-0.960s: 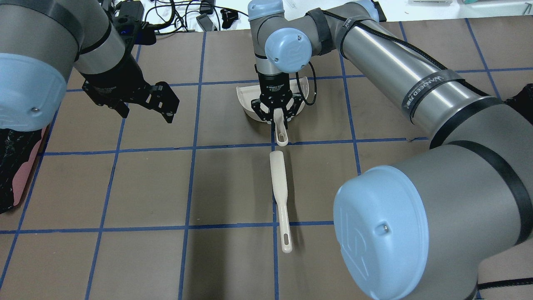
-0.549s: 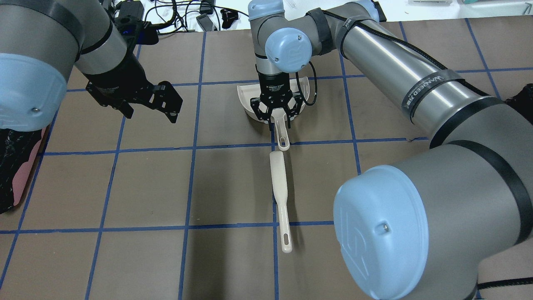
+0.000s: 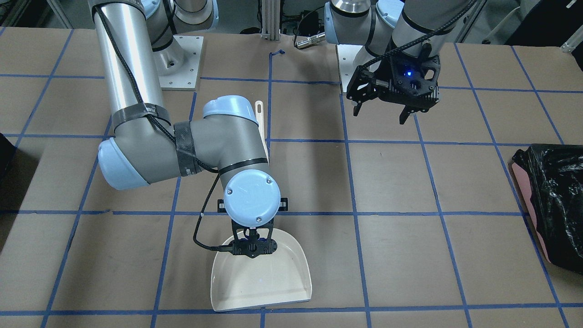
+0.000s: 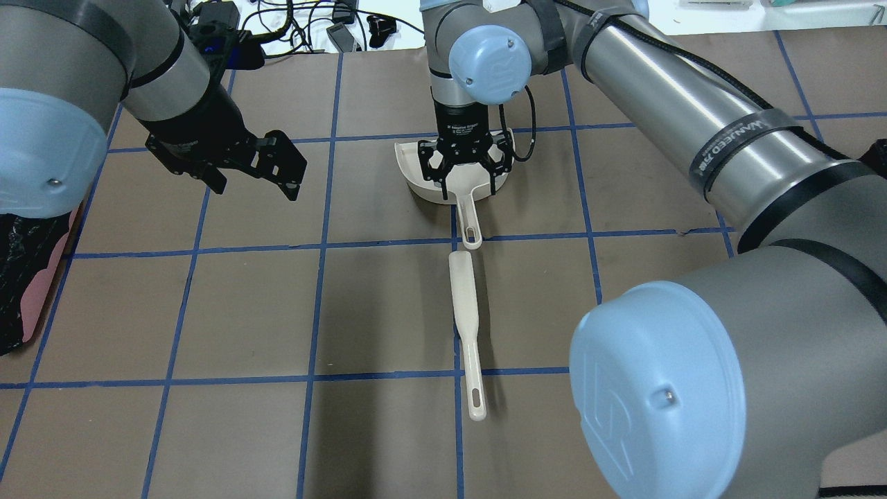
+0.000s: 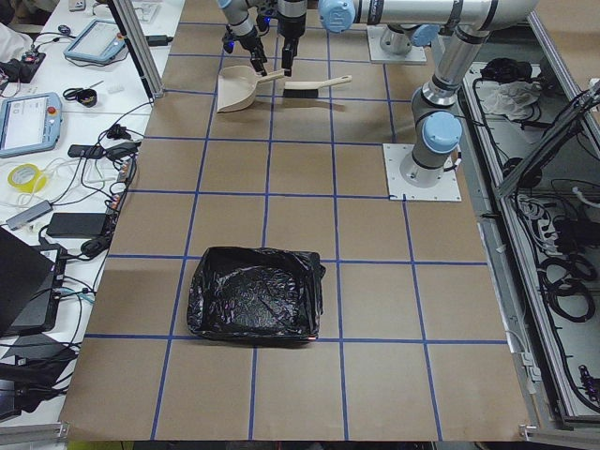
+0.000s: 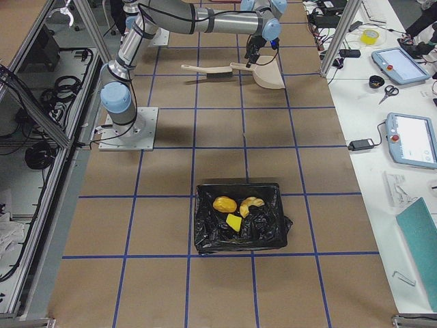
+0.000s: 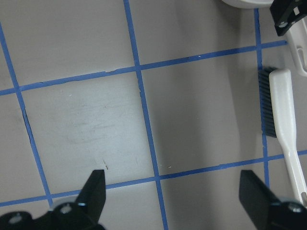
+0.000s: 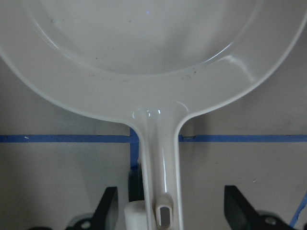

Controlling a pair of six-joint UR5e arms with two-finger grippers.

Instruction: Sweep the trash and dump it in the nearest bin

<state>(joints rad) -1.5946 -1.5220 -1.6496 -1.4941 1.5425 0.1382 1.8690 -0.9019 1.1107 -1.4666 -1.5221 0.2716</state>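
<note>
Left hand (image 4: 256, 188) has only nudged a little toward the middle compared with a second ago. It hangs above the tabletop (image 4: 208, 312) with fingers spread and nothing between them.

The bigger change is the right hand (image 4: 468, 187). It was pinched on the dustpan (image 4: 414, 170) by the handle (image 4: 471, 225). Now it has let go and lifted, jaws wide apart, and sits straight over where handle meets pan.

The dustpan lies flat directly under that hand, with the handle sticking out toward the robot's side. From the right wrist view the bowl is just bare white plastic with a few dark specks.

The brush (image 4: 463, 291) lies loose just beyond the handle's tip, further to the robot's side of the right hand. Neither hand is touching it.

The trash is nowhere near either hand. It's well off to the left of the right hand, at that end of the tabletop, inside the black-lined bin (image 6: 203, 232). All three bits are there: the orange-brown lump (image 6: 224, 203), the cream curved piece (image 6: 251, 205) and the yellow sponge wedge (image 6: 234, 223) just beside them.

So I'd call this basically finished. Sweeping and dumping look done and both tools are back down. If anything's left, my guess is it's only pulling the arms clear.
</note>
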